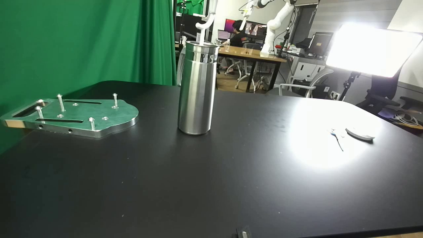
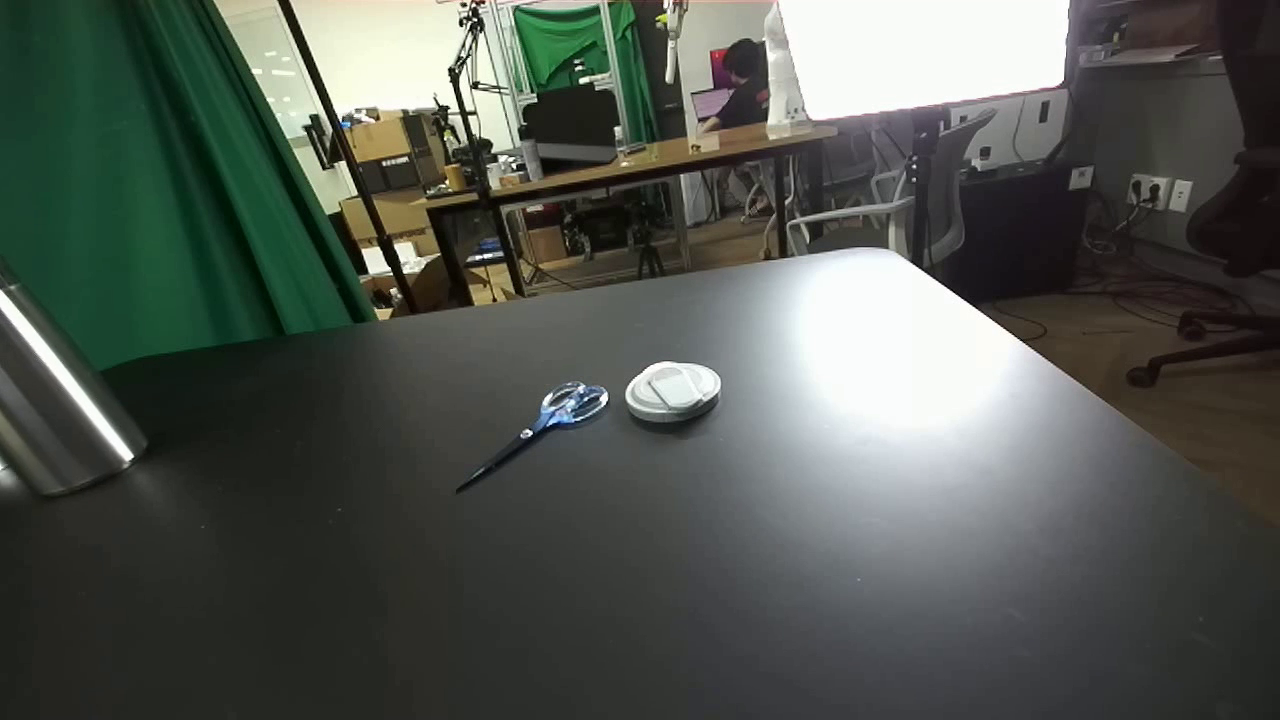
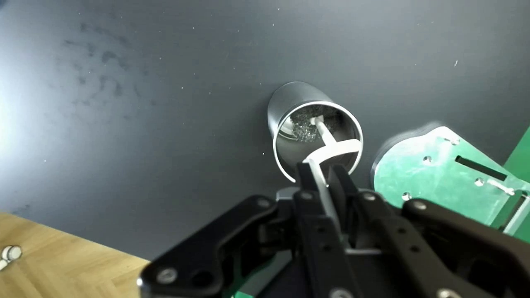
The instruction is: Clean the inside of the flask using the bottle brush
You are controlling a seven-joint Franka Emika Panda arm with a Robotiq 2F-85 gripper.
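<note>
- Nearest is the black, jointed, two-fingered tool [image 3: 324, 176], above the tall, cylindrical, brushed stainless-steel flask [image 1: 197, 96]; its fingers pinch the handle of a white plastic bottle brush [image 3: 331, 150] with a hooked bend. So slim a handle could twist or slide in the grip if scrubbing meets drag.
- The flask stands on the flat black worktop [image 1: 158, 185], open-mouthed, the brush's lower end inside it. Nothing visible braces it, so a sideways push could tip it or make it skid.
- The hooked bend sits above the flask's rim. A deep stroke could drive the bend onto that rim, jarring the grip or tilting the flask.
- How far down the flask the brush reaches, I cannot tell. Short strokes would leave the bottom unscrubbed; a snug brush, pulled up sharply, could carry the flask with it.
- Beside the flask, apart from it, is a flat, shiny, green-looking metal plate [image 1: 82, 109] with upright bolts [image 1: 92, 123]; a flask toppling that way could strike them.
- On the flask's opposite side, well apart, lie a round white lid [image 2: 673, 393] and black-bladed scissors [image 2: 528, 434] with clear blue handles; I judge these at little risk unless the flask falls and rolls.
</note>
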